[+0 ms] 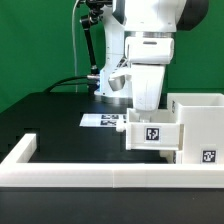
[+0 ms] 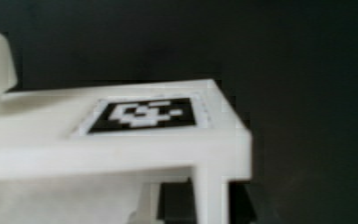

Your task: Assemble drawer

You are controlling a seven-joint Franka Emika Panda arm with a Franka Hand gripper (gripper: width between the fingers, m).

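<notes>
Drawer box (image 1: 198,125) stands beside my hand (image 1: 143,108), which grips the small tagged drawer (image 1: 150,132); insertion still pending.

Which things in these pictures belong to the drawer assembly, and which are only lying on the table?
Belonging to the job:
- small white tagged drawer box under the gripper
- large white open drawer housing

Only lying there:
- thin flat white marker board
- low white border rail around the black table
- black cable
</notes>
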